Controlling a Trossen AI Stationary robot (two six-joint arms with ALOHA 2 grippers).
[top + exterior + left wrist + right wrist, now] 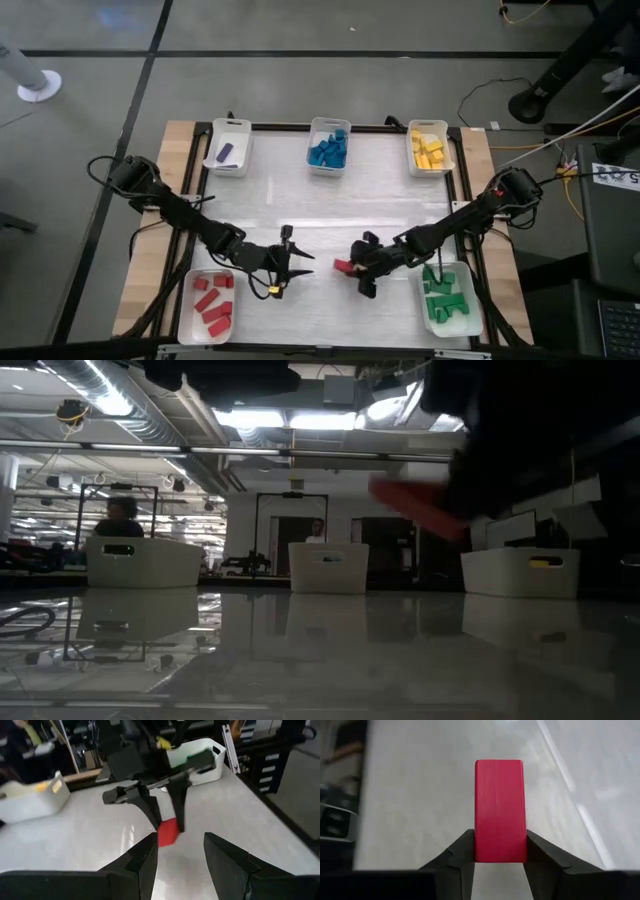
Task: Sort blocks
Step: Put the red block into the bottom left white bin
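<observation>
A red block, a short bar, is clamped in my right gripper near the middle of the table, toward its near edge. In the low view the red block hangs well above the tabletop. My left gripper stands open a short way to the block's left, pointing at it, with nothing between its fingers; it also shows in the high view as my left gripper. Other blocks lie in white trays around the table. My right gripper pinches the red block's two long sides near one end between its two fingers. The fingers slant down from the table's right side and run along the block. The block sticks out past the fingertips, lifted clear of the table.
White trays stand along the far edge: one with a purple block, one with blue blocks, one with yellow blocks. A tray of red blocks is at the near left, a tray of green blocks at the near right.
</observation>
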